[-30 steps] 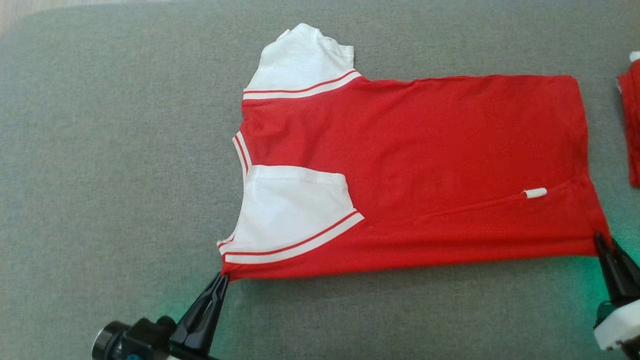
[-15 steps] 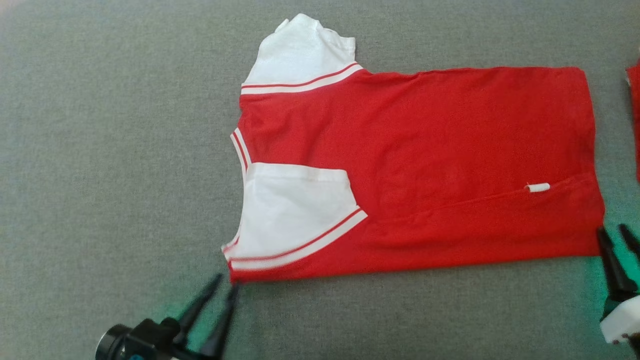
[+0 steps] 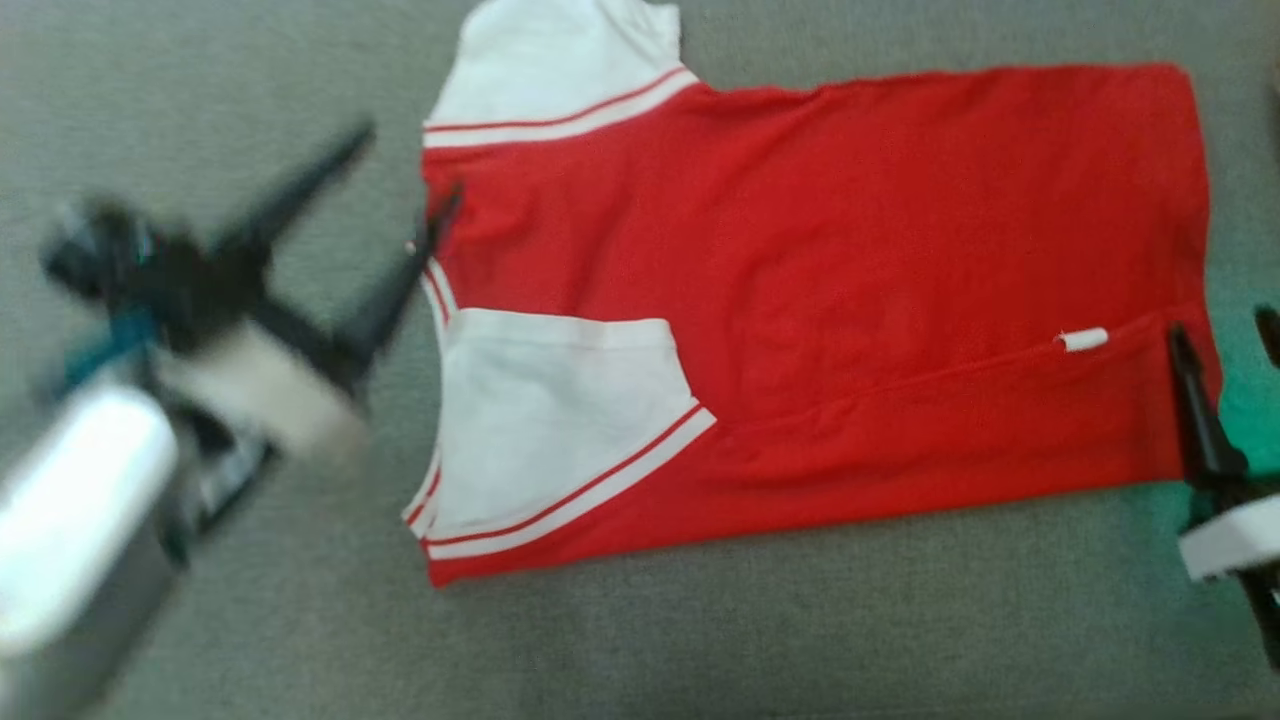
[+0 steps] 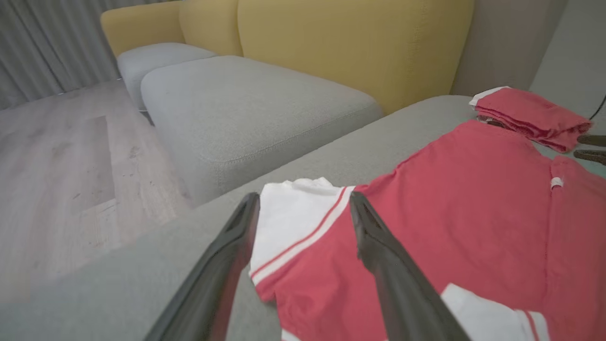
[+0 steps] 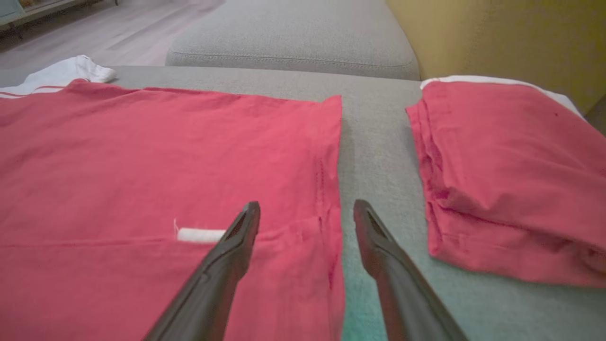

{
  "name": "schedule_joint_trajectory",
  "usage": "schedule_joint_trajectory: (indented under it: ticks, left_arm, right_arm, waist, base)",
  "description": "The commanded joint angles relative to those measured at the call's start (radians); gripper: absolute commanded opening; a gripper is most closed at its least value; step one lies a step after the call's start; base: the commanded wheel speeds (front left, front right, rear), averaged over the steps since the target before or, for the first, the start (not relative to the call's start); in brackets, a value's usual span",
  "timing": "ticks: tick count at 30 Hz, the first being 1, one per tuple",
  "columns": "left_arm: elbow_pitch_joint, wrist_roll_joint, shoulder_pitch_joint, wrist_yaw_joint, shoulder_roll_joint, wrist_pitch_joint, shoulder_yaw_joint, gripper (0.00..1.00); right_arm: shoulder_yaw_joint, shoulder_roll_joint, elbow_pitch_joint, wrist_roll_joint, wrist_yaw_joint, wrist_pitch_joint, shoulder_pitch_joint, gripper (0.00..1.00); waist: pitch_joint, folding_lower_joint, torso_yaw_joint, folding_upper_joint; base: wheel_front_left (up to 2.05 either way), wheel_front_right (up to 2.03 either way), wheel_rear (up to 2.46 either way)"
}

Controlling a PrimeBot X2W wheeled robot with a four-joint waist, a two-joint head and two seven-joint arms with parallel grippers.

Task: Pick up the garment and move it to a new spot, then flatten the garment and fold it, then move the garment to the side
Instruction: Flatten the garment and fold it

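Beneath everything, grey woven-fabric sofa seat (image 3: pixel 700 640); behind it, yellow upholstered backrest (image 4: pixel 350 42). Spread flat over the seat's middle, red short-sleeved shirt (image 3: pixel 820 260) with white, red-striped sleeves, collar end toward the left, hem toward the right, near sleeve folded in onto the body. Just past the hem, apart from it, folded stack of red cloth (image 5: pixel 511 175). At the collar end, blurred, left pincer (image 3: pixel 408 165), fingers spread wide, gripping nothing, one tip at the shirt's edge. At the hem, right pincer (image 5: pixel 307 206), also wide and empty, straddling the hem edge: one finger above red cloth, the other above bare seat. Near that first finger, small white sewn label (image 3: pixel 1085 340).
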Motion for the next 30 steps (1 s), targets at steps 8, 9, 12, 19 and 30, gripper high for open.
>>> schedule_joint_trajectory:
  ticks: [8,9,12,19,30]
  left_arm:
    - [0.202,-0.154,-0.45,-0.078,0.064,0.299,-0.017,1.0]
    - [0.225,-0.183,-0.488,-0.079,0.073,0.337,-0.039,1.0]
    - [0.28,-0.256,-0.586,-0.079,0.113,0.423,-0.098,1.0]
    - [0.382,-0.283,-0.733,-0.08,0.193,0.47,-0.212,1.0]
    - [0.449,-0.379,-0.792,-0.08,0.236,0.516,-0.337,1.0]
  right_arm:
    - [0.082,0.011,-0.061,-0.024,-0.001,-0.007,-0.102,1.0]
    - [0.09,0.017,-0.058,-0.025,-0.001,-0.013,-0.112,1.0]
    - [0.112,0.033,-0.044,-0.026,-0.001,-0.029,-0.134,1.0]
    - [0.141,0.058,0.006,-0.02,-0.001,-0.07,-0.157,1.0]
    - [0.143,0.067,0.063,-0.017,-0.001,-0.112,-0.177,1.0]
  waist:
    - [0.152,-0.0002,-0.136,0.0]
    - [0.162,-0.0002,-0.152,0.0]
    - [0.192,-0.0002,-0.195,0.0]
    - [0.23,-0.0002,-0.265,0.0]
    - [0.237,-0.0002,-0.296,0.0]
  base:
    - [0.0,0.0,0.0]
    - [0.0,0.0,0.0]
    - [0.0,0.0,0.0]
    - [0.0,0.0,0.0]
    - [0.0,0.0,0.0]
